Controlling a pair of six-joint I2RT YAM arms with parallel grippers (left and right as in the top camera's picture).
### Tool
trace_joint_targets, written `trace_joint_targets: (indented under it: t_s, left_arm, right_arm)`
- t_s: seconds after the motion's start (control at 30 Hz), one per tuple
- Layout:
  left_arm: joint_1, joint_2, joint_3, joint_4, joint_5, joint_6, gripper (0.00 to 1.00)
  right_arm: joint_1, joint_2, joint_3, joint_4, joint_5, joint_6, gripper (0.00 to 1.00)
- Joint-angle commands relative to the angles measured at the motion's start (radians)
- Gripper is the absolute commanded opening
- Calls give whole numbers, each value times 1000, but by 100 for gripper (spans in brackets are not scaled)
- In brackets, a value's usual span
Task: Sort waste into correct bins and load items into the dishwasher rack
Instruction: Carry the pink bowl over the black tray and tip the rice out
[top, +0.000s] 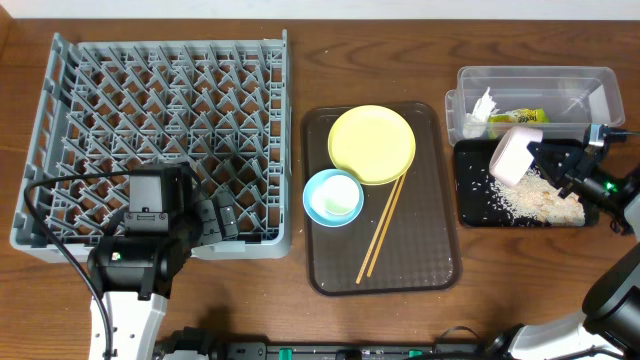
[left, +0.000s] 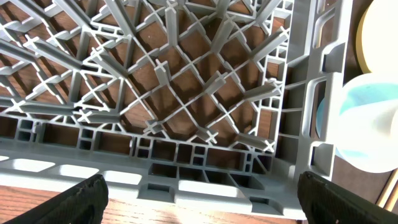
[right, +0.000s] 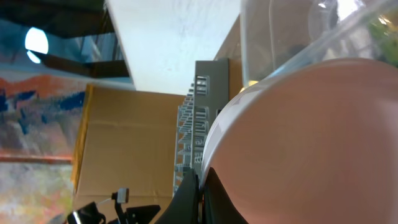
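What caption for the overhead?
Right jaws hold a tipped white bowl over rice scraps in a black tray; left jaws hover above the rack.

Left end effector (top: 220, 213) spread; right (top: 540, 155) gripping.

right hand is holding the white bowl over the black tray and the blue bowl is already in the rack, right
Not quite. The blue bowl is not in the rack; it sits on the brown tray, as the overhead view shows. The rest holds: the right hand does hold the white bowl over the black tray.
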Motion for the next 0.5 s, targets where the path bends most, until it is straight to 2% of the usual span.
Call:
trace_joint_targets:
  t_s: [0.0, 0.17, 0.3, 0.4, 0.47]
  left_arm:
    - [-2, 0, 26, -2, -1, -9, 98]
    - [-2, 0, 26, -2, -1, -9, 98]
    - [-2, 0, 26, -2, -1, -9, 98]
    - [-2, 0, 26, -2, -1, -9, 98]
    - [-2, 0, 26, -1, -1, -9, 98]
  right_arm:
    - [9, 1, 13, 11, -1, 53, 1]
    - [9, 1, 13, 6, 6, 52, 1]
    - [10, 1, 13, -18, 91, 92, 1]
    - [21, 0, 14, 3, -122, -79, 1]
    - [31, -1, 14, -7, -122, -84, 1]
